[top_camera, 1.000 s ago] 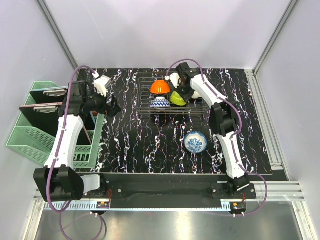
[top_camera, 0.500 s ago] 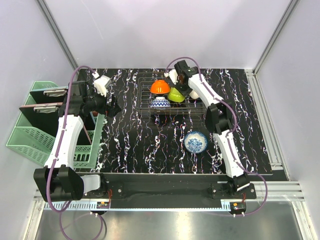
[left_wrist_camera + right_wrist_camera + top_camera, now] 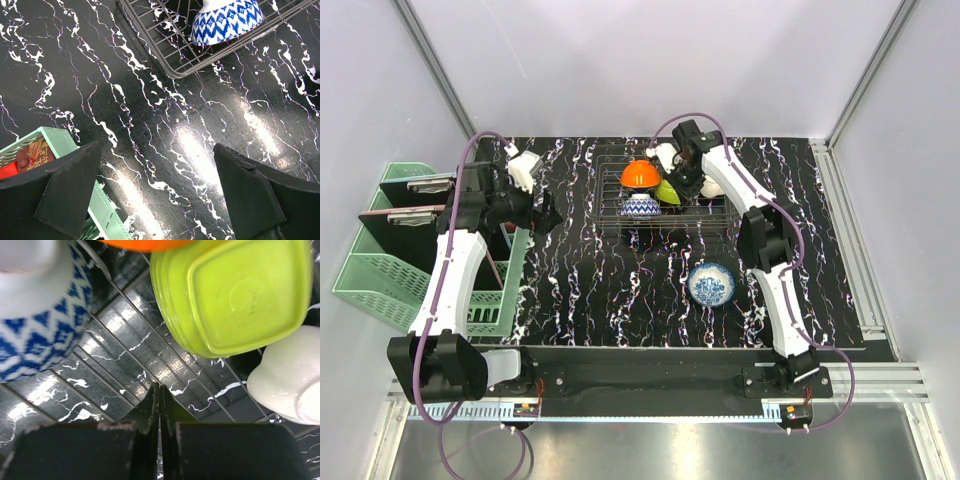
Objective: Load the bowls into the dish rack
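Note:
The dish rack [image 3: 718, 216] stands at the back middle of the table. In it an orange bowl [image 3: 640, 173] lies upside down, a lime-green bowl [image 3: 667, 191] leans against it, and a blue-and-white bowl [image 3: 640, 206] sits at the front. A white bowl [image 3: 711, 187] lies to the right. My right gripper [image 3: 682, 176] hovers over the rack, shut and empty [image 3: 160, 388], just below the lime-green bowl [image 3: 235, 295] and beside the white bowl [image 3: 287, 382]. Another blue-and-white bowl [image 3: 711, 284] stands upright on the table. My left gripper [image 3: 542, 210] is open [image 3: 156, 150] over bare table.
A mint-green slatted basket [image 3: 380, 265] stands at the left table edge, partly under the left arm, with a red patterned item [image 3: 32, 155] in it. The rack's corner [image 3: 175, 70] lies ahead of the left gripper. Walls enclose the table at the back and sides.
My right gripper has moved left and back over the rack, and the lime-green bowl has shifted left against the orange bowl. The left arm has not moved.

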